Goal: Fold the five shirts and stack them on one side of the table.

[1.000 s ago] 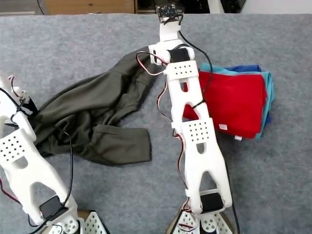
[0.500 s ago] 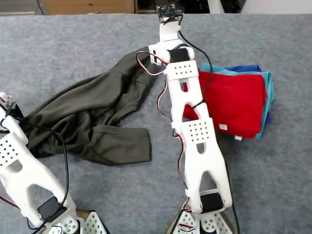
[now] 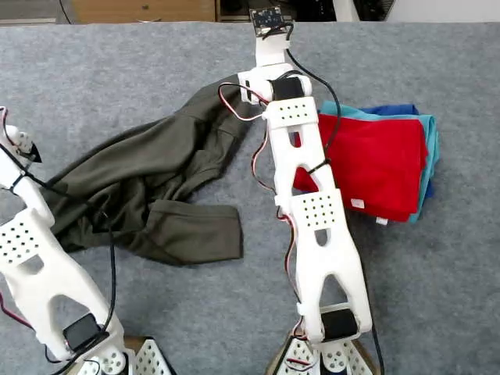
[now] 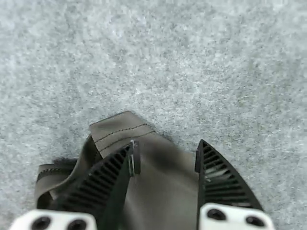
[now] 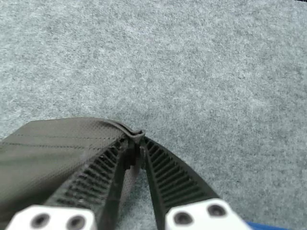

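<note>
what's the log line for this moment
olive shirt: unfolded | left gripper: open over its corner | right gripper: shut on its edge | folded stack: red on top

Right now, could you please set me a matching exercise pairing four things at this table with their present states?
Things:
1. olive shirt
2. red shirt
3. left gripper
4. right gripper

States:
A. shut on an edge of fabric
B. folded, lying on top of the teal shirt
C. open over a hem
D. crumpled and unfolded

Pairs: 1-D, 2-B, 3-C, 4-A
</note>
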### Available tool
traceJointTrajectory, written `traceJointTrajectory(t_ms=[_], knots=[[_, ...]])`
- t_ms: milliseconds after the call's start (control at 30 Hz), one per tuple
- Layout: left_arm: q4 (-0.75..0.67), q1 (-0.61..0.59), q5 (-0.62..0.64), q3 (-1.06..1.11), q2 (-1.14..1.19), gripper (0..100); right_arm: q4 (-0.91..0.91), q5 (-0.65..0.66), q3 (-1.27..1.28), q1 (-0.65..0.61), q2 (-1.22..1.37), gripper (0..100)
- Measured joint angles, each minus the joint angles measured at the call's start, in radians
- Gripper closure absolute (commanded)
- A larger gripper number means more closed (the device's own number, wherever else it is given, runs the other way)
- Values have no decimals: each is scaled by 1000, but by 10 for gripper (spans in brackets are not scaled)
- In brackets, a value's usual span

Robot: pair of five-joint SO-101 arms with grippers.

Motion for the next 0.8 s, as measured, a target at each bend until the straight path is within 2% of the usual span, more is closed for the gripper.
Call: traceJointTrajectory(t_ms=[633, 800], knots=[[0, 0, -5, 64, 81, 809, 0, 0, 0, 0, 0, 997], [0, 0, -5, 63, 84, 911, 0, 0, 0, 0, 0, 997]])
